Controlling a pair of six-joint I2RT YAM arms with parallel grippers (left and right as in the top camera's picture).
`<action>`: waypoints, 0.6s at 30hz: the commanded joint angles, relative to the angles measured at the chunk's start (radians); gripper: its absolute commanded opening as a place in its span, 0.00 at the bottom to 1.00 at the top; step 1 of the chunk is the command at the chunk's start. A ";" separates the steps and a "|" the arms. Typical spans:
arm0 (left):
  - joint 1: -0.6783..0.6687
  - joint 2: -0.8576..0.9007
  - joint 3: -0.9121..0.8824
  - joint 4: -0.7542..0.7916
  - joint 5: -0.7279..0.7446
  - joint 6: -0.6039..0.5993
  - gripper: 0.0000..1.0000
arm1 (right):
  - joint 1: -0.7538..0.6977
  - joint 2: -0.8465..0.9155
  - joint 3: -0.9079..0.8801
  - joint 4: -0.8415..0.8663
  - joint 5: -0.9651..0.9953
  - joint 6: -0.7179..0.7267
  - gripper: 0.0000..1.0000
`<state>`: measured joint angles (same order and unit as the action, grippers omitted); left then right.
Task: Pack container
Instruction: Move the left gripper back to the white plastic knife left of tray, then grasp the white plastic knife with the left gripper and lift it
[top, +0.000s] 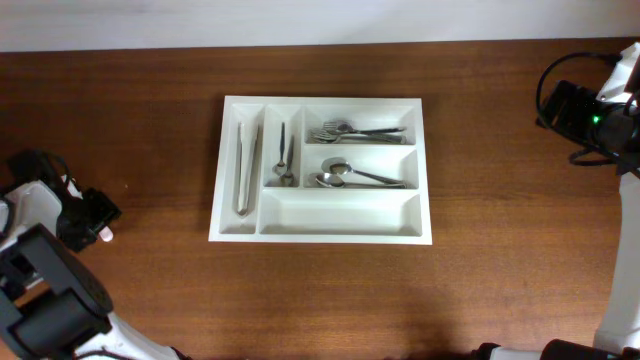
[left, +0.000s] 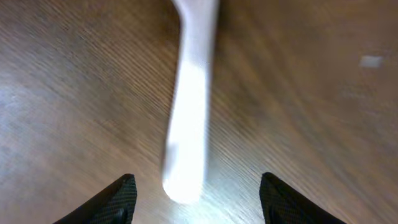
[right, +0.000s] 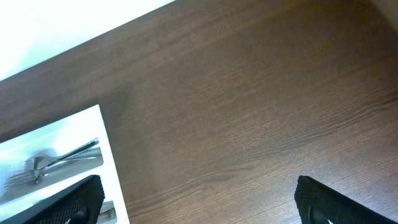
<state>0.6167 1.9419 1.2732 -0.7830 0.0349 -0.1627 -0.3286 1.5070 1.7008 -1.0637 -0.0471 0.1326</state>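
Overhead view, as I see it from the remote station. The table (top: 500, 150) is dark brown wood with its grain running lengthwise, and a pale strip borders its far edge. The container (top: 340, 213), a white tray, rests flat on the table near the middle. Its long sides lie parallel to the far edge, well apart from both ends of the table.

Left wrist view. A white object (left: 186, 124), elongated and blurred, lies on the wood; I cannot tell what it is. A pale speck (left: 371, 61) sits on the table apart from it.
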 joint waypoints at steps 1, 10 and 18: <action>0.021 0.033 0.019 0.013 0.014 0.046 0.65 | -0.006 -0.001 -0.005 0.001 -0.005 0.008 0.99; 0.021 0.040 0.025 0.064 -0.024 0.050 0.65 | -0.006 -0.001 -0.005 0.001 -0.005 0.007 0.99; 0.021 0.058 0.025 0.153 -0.031 0.052 0.59 | -0.006 0.000 -0.005 0.001 -0.005 0.008 0.99</action>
<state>0.6357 1.9736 1.2766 -0.6464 0.0143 -0.1234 -0.3286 1.5070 1.7008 -1.0637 -0.0471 0.1322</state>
